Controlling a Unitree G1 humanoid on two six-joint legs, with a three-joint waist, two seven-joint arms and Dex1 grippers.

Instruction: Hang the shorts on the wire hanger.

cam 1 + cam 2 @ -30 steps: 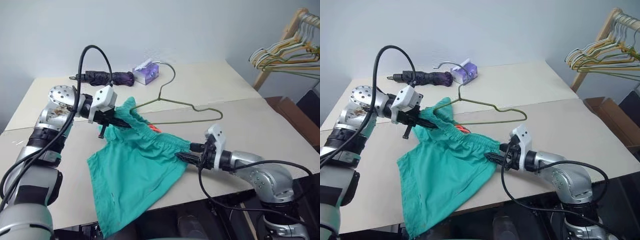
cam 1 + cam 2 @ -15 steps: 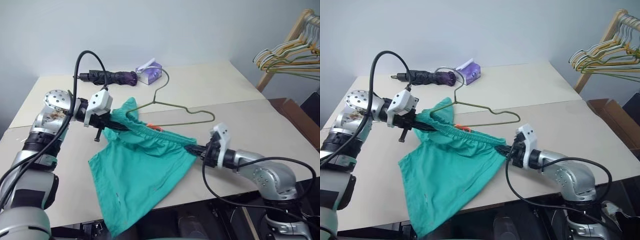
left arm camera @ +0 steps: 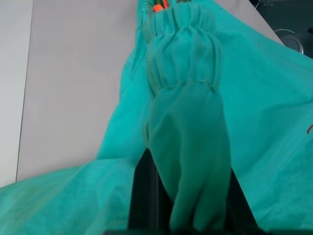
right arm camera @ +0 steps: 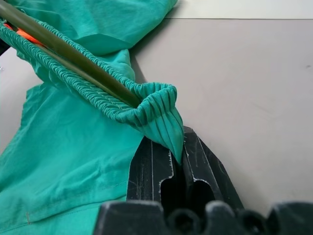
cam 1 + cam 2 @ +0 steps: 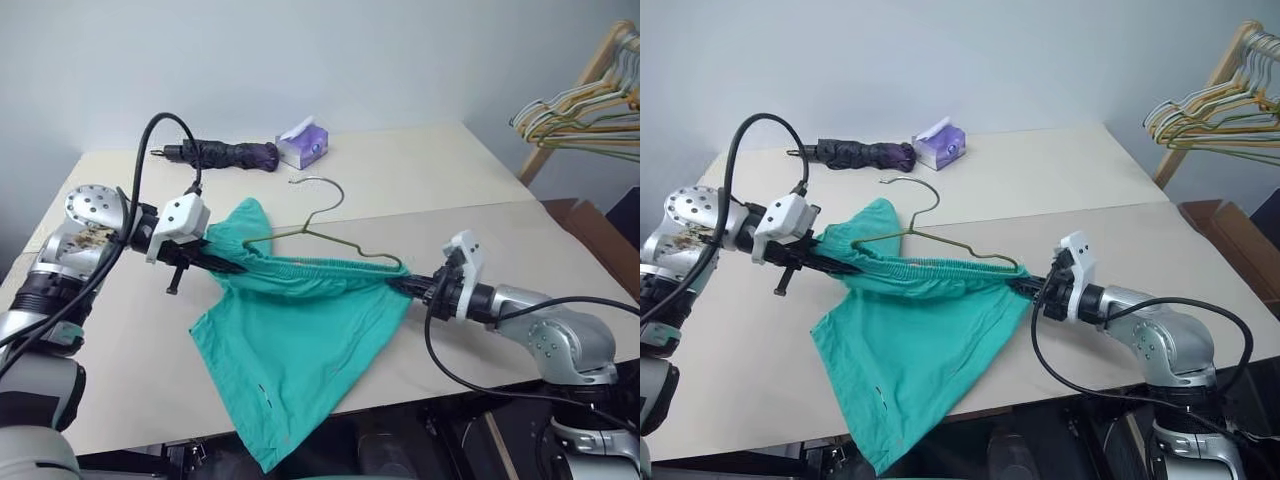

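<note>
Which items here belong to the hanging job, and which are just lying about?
Job: shorts, wire hanger, left pincer and right pincer, both shut on the waistband.
Lying about: umbrella, tissue pack, spare hangers.

The shorts (image 5: 300, 330) are soft matt teal cloth, ribbed and gathered at the waistband. The hanger (image 5: 330, 240) is thin olive wire with a dull sheen. The surface (image 5: 520, 240) is smooth, matt beige. Gripper fingers (image 4: 154, 174) are scuffed black plastic.
</note>
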